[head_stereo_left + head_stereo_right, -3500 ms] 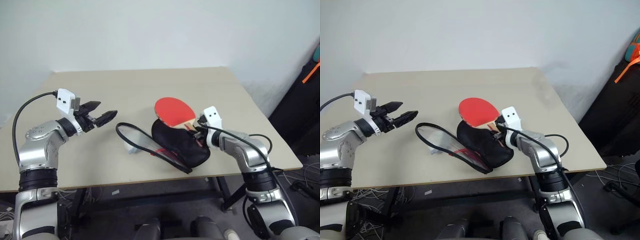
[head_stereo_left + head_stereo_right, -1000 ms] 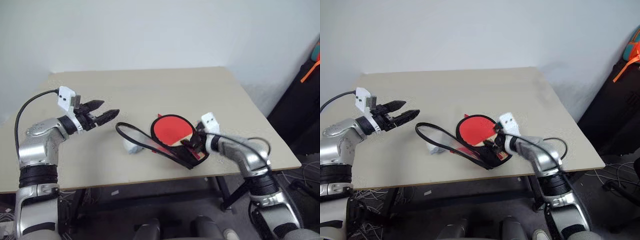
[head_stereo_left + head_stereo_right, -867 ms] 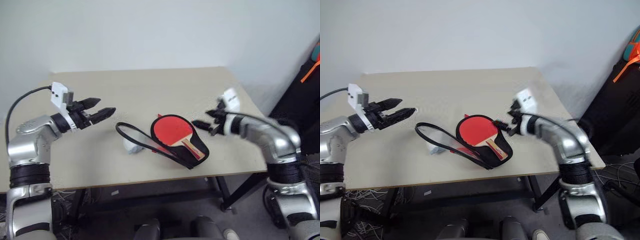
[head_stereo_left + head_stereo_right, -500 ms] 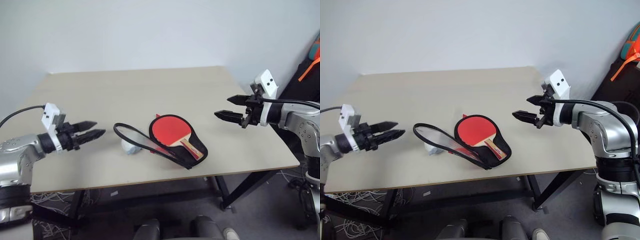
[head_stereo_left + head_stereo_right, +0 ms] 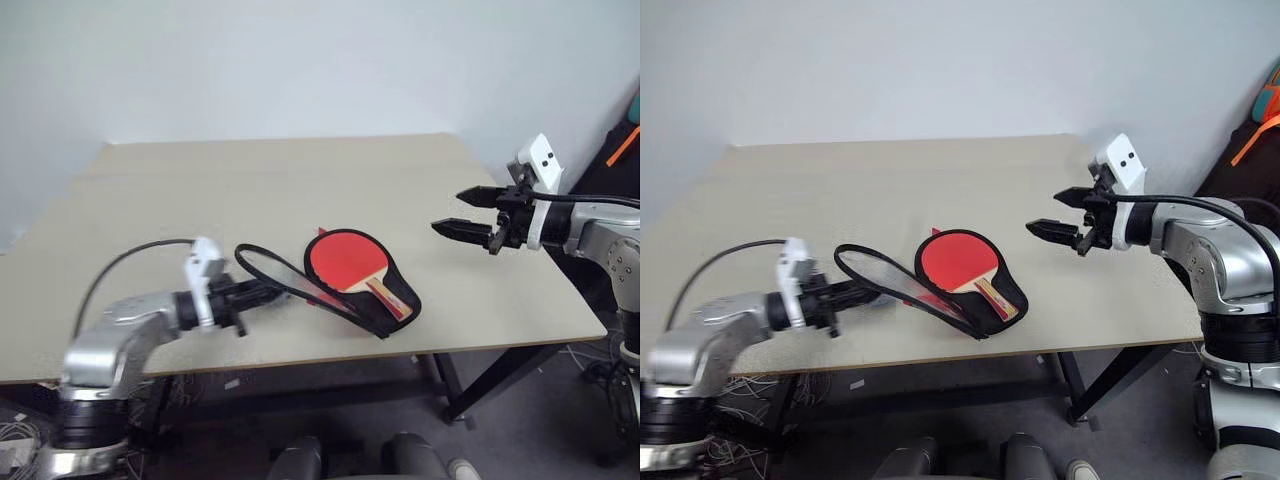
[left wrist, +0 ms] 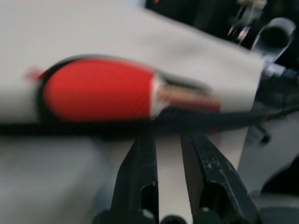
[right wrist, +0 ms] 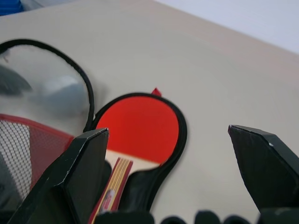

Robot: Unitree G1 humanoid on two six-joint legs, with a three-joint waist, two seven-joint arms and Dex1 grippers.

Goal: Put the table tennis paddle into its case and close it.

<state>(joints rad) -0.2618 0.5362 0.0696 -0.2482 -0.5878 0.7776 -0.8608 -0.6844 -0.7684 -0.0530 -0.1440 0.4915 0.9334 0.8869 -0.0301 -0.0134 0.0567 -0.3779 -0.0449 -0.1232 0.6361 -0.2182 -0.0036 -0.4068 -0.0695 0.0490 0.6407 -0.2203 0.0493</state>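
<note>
Left eye view: the paddle (image 5: 346,264) lies red face up in the lower half of the case (image 5: 392,305), near the front edge of the table (image 5: 300,180), handle pointing toward the front right. The lid of the case (image 5: 275,282), a black-rimmed flap with a mesh panel, stands folded open to the paddle's left. The left gripper (image 5: 262,291), blurred, sits low at the lid's rim; in the left wrist view its fingers (image 6: 140,173) are narrow with a small gap, and nothing can be seen pinched between them. The right gripper (image 5: 465,212) hovers well apart to the right, above the table, fingers spread wide and empty.

Risks, as judged: a narrow pinch may slide off the thin rim, letting the lid drop back open. Pushing the rim sideways could drag the whole unanchored case toward the table's front edge, or shift the paddle so the handle fouls the zip line. With the right gripper away, nothing steadies the lower half
</note>
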